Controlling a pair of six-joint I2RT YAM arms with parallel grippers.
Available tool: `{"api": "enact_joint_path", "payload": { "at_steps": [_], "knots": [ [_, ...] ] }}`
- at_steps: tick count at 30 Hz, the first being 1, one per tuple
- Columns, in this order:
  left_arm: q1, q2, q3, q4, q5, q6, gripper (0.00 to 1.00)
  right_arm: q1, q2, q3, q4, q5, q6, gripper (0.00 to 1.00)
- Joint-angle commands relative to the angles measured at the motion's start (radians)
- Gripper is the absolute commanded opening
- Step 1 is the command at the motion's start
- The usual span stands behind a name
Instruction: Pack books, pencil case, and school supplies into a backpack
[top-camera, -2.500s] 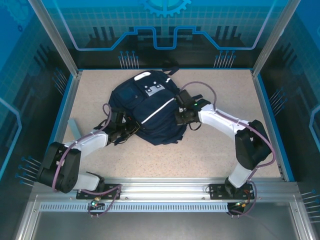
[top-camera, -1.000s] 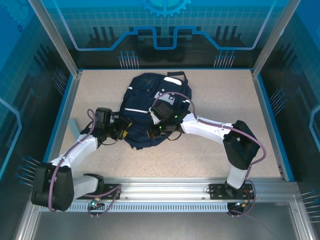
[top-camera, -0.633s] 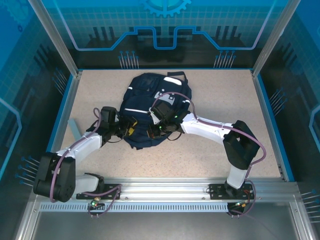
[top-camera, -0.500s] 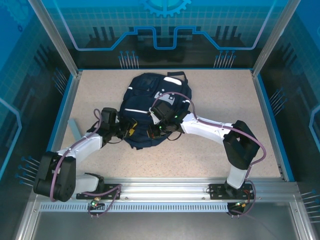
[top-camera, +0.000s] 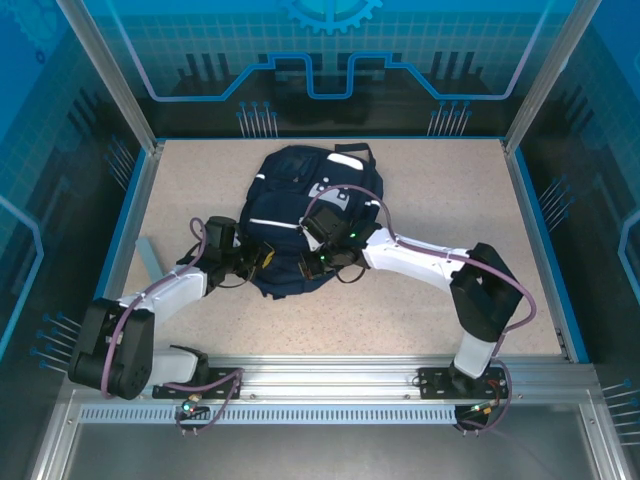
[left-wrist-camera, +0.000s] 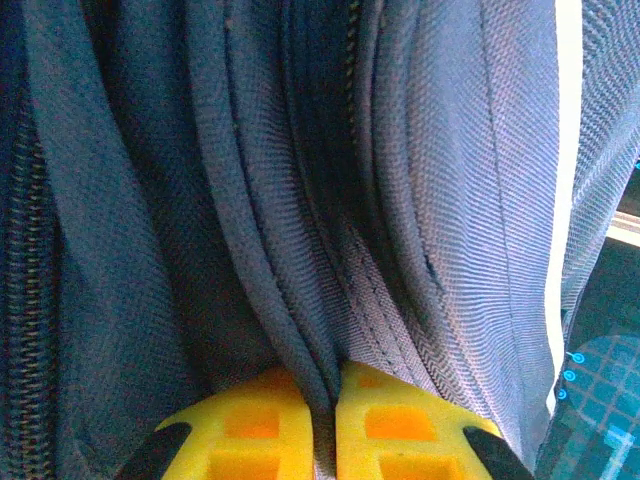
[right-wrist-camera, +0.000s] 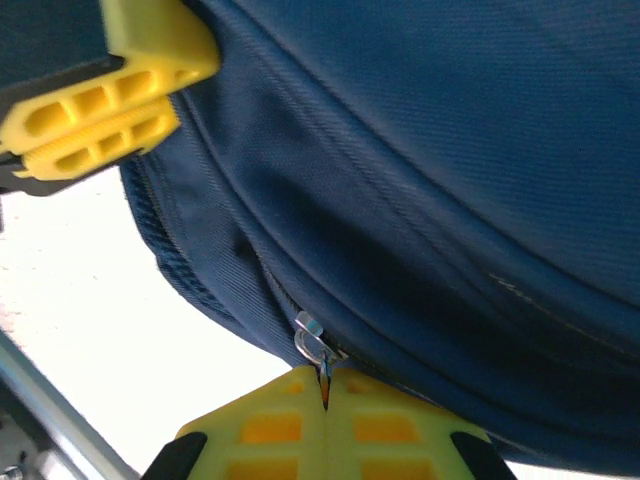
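The backpack (top-camera: 300, 215) lies mid-bench (top-camera: 440, 200). At its near edge, the left end effector (left-wrist-camera: 325, 400) is pinched tight on a fold of the backpack's fabric. Just beside it, the right end effector (right-wrist-camera: 325, 390) is clamped on the zipper pull (right-wrist-camera: 312, 345). We judge zipper work is under way, but we cannot tell what is packed inside. The marks on its grey patches (top-camera: 345, 160) are too small to read.

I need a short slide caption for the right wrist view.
Right yellow fingers shut on the metal zipper pull of the navy backpack.
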Motion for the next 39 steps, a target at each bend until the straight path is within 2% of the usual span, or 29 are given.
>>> {"api": "enact_joint_path", "payload": {
  "at_steps": [1,6,10,18,24,35,37,38,39],
  "knots": [
    [0.004,-0.030,-0.002,-0.130,-0.086,0.069,0.03,-0.040,-0.085,-0.043,-0.078,0.094,-0.069,0.00],
    [0.004,-0.076,-0.022,-0.172,-0.090,0.088,0.00,-0.132,-0.137,-0.104,-0.096,0.147,-0.123,0.00],
    [0.006,-0.092,-0.019,-0.219,-0.064,0.118,0.00,-0.203,-0.134,-0.089,-0.106,0.154,-0.138,0.00],
    [0.010,-0.099,-0.011,-0.305,-0.028,0.199,0.00,-0.281,0.005,0.086,-0.202,0.238,-0.104,0.00],
    [0.022,-0.108,-0.012,-0.346,-0.004,0.253,0.00,-0.352,0.107,0.191,-0.285,0.238,-0.022,0.00],
    [0.030,-0.138,-0.009,-0.354,0.015,0.324,0.00,-0.374,0.176,0.290,-0.368,0.282,0.086,0.00],
    [0.030,-0.134,-0.004,-0.356,0.016,0.332,0.00,-0.379,0.176,0.302,-0.373,0.253,0.069,0.00],
    [0.030,-0.132,-0.004,-0.350,0.021,0.329,0.00,-0.381,0.175,0.310,-0.372,0.208,0.042,0.03],
    [0.030,-0.131,-0.005,-0.335,0.028,0.325,0.00,-0.381,0.165,0.312,-0.363,0.164,0.013,0.11]
  ]
}}
